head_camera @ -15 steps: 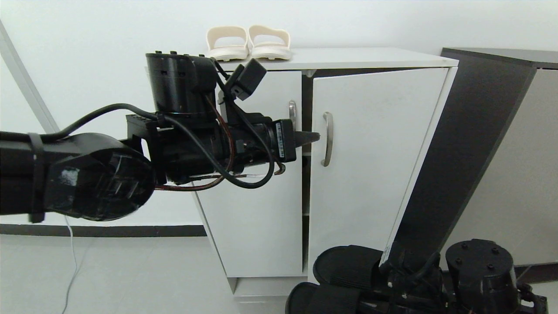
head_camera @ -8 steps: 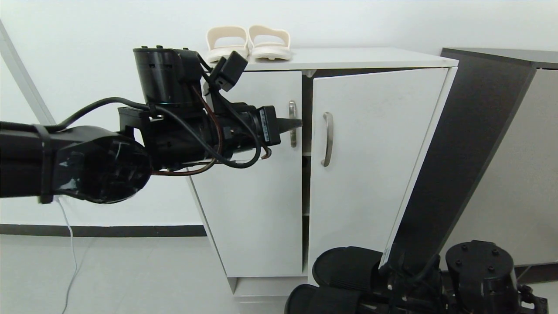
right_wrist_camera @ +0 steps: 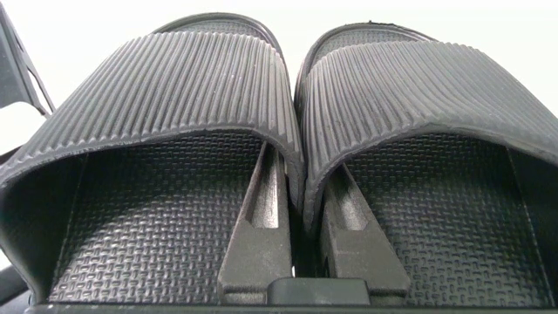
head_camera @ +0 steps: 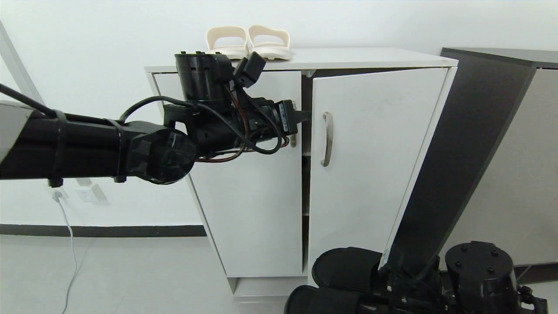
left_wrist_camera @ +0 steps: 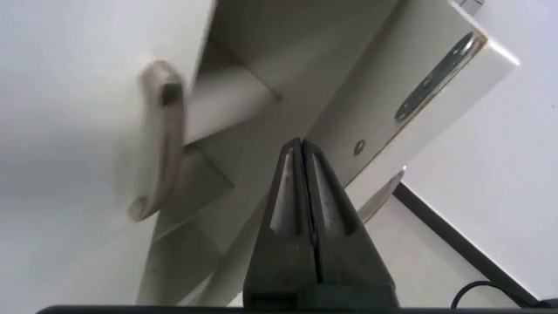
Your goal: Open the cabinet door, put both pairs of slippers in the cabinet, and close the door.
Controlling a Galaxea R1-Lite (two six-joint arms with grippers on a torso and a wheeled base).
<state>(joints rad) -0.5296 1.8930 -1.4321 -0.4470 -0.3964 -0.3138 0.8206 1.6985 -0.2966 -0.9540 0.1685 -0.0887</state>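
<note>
The left hand (head_camera: 306,116) is hovering at the dark gap between the two doors of the white cabinet (head_camera: 375,59), near the top of the right door's handle (head_camera: 327,138), its fingers (left_wrist_camera: 288,201) pressing flat together with nothing between them; the right door (head_camera: 370,174) is standing slightly ajar; the beige slippers (head_camera: 248,41) are sitting side by side on the cabinet top. The right hand (right_wrist_camera: 301,174) is clamping the black slippers (head_camera: 344,268) low in front of the cabinet, one finger reaching inside each shoe and pinching their adjoining sides together.
</note>
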